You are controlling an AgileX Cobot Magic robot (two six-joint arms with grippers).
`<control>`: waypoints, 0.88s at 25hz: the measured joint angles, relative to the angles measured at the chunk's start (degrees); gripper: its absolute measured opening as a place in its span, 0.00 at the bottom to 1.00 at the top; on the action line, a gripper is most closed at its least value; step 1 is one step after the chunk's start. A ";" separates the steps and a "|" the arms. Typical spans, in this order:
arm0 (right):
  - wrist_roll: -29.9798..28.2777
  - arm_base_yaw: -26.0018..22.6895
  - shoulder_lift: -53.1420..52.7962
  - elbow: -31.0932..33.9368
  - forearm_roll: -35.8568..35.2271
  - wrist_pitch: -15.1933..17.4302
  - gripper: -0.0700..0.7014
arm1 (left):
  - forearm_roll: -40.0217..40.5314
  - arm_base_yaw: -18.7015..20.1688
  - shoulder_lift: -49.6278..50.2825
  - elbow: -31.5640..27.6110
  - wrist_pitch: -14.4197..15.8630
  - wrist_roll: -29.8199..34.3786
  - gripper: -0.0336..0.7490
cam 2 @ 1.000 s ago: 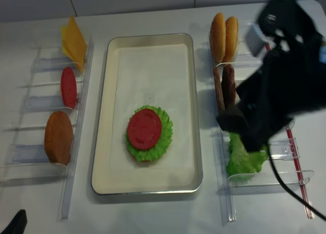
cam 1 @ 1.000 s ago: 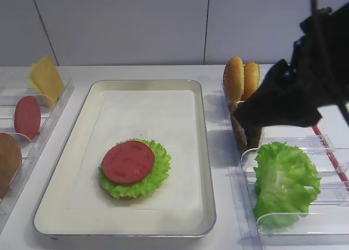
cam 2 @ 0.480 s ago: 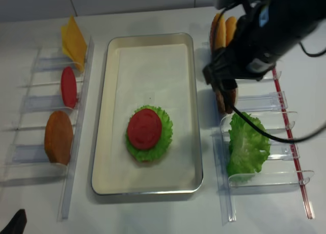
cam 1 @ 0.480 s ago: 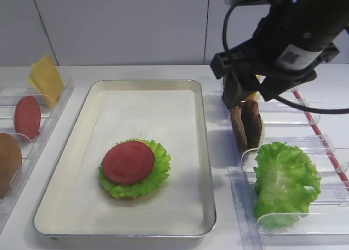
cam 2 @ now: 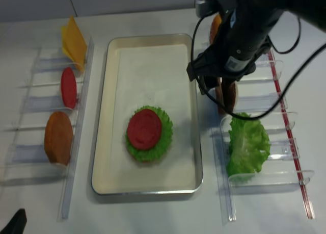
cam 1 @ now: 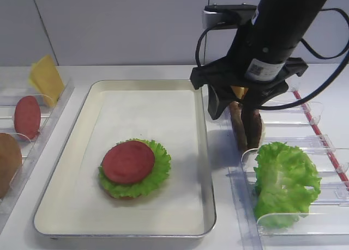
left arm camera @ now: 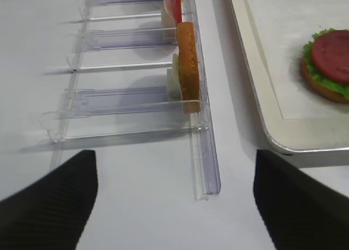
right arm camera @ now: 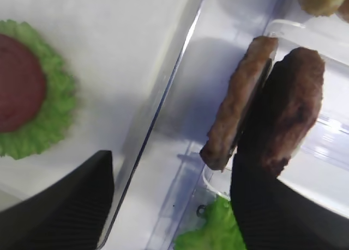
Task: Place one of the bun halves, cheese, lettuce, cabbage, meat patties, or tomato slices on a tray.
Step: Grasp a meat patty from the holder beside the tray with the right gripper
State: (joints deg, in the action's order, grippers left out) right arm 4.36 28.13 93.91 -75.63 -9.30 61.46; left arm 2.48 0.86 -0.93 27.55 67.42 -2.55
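Observation:
Two dark brown meat patties (cam 1: 240,136) stand on edge in the right clear bin. My right gripper (cam 1: 232,116) hangs open just above them, beside the tray's right rim. In the right wrist view the left patty (right arm camera: 239,119) lies within the gap, and the right finger (right arm camera: 283,206) overlaps the other patty (right arm camera: 292,103). On the cream tray (cam 1: 82,125) lies a tomato slice (cam 1: 128,162) on lettuce (cam 1: 159,175) over a bun half. My left gripper (left arm camera: 174,206) is open over bare table, holding nothing. No cabbage is in view.
The left bin (cam 1: 54,111) holds cheese (cam 1: 46,78), a tomato slice (cam 1: 27,116) and a bun half (cam 1: 6,163). Loose lettuce (cam 1: 284,182) fills the right bin's front. A red strip (cam 2: 285,122) runs along the right bin's far side.
My right arm swung left from over the right bin and came down, its open gripper now above the patties near the tray's rim. Nothing on the tray moved.

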 joint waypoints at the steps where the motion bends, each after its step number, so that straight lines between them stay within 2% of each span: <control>1: 0.00 0.02 0.51 0.00 0.24 0.00 0.71 | 0.00 0.00 0.00 0.00 0.00 0.00 0.74; 13: 2.53 0.13 4.69 -0.05 3.77 -3.62 0.71 | 0.00 0.00 0.00 0.00 0.00 -0.09 0.74; 22: 3.97 0.13 7.01 -0.05 5.55 -4.77 0.68 | 0.00 0.00 0.00 0.00 0.00 -0.09 0.74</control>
State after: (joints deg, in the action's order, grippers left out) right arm 8.34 28.26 100.92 -75.68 -3.75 56.69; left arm 2.48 0.86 -0.93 27.55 67.42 -2.64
